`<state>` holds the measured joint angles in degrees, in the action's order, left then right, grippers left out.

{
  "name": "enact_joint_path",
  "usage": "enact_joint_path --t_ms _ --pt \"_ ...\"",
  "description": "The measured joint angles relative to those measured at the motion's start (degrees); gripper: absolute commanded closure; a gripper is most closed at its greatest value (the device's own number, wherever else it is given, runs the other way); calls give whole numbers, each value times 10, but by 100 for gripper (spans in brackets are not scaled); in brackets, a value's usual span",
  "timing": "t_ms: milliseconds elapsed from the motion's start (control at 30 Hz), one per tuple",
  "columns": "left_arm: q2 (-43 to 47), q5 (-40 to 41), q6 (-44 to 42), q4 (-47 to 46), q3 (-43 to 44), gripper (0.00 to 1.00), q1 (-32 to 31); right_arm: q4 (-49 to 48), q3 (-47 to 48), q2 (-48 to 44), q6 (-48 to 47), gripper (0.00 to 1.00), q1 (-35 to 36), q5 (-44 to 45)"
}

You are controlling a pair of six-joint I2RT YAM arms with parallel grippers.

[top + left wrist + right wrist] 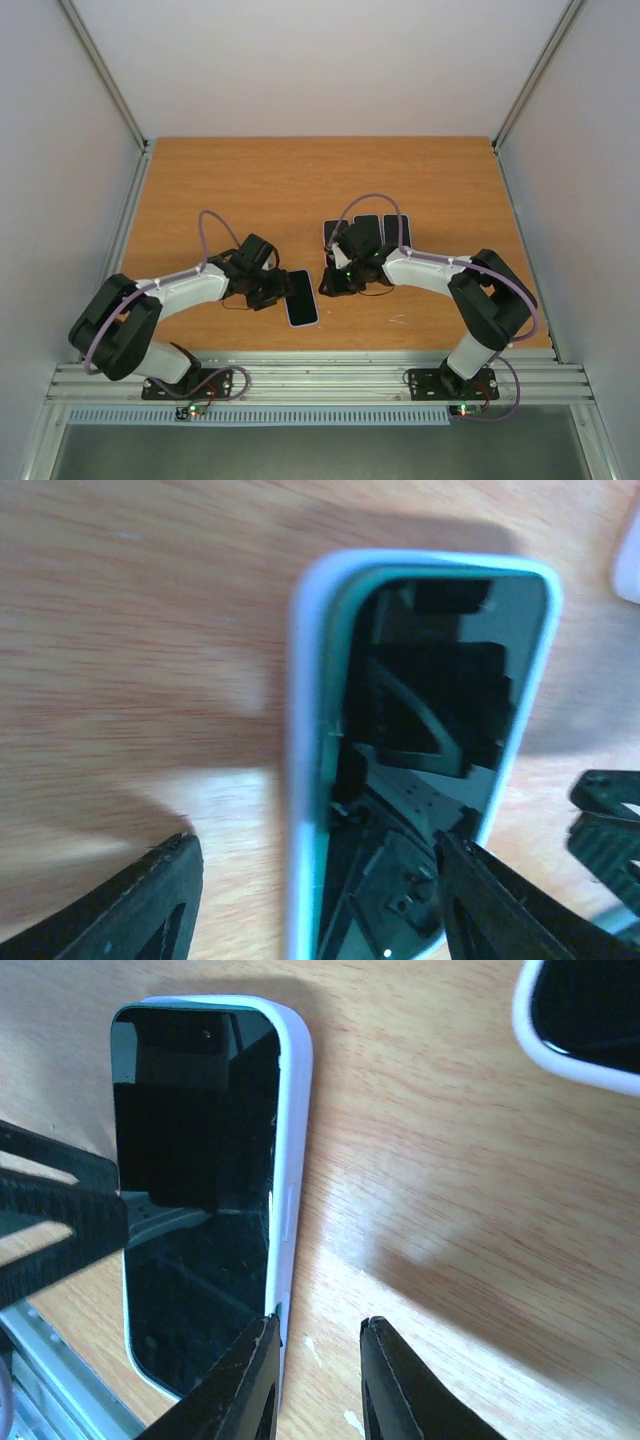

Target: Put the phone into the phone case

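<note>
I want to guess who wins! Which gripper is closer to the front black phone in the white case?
Left. The left gripper straddles the black phone in its white case, jaws open; the right gripper sits just beside its long edge.

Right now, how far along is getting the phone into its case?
Mostly done: the phone lies screen-up inside the pale case. In hand: nothing; the left gripper straddles it open, and the right gripper sits at its edge, empty. Left: possibly checking one long edge is fully seated, then pulling back.
</note>
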<state>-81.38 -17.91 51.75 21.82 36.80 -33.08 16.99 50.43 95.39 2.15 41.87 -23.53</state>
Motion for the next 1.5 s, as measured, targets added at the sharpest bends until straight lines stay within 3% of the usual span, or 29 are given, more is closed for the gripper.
enact_joint_path --t_ms 300,467,833,1100,1500 --pt "-62 -63 64 -170 -3 34 -69 65 15 -30 -28 71 0 42" --pt "-54 -74 98 -247 -41 34 -70 116 71 -23 -50 71 7 64" --pt "-19 -110 129 -301 -107 43 23 237 254 99 -98 79 65 139" --pt "-29 -122 129 -316 -110 45 39 318 342 166 -128 86 82 182" --pt "-49 -127 109 -314 -101 62 41 383 424 251 -146 89 93 191"
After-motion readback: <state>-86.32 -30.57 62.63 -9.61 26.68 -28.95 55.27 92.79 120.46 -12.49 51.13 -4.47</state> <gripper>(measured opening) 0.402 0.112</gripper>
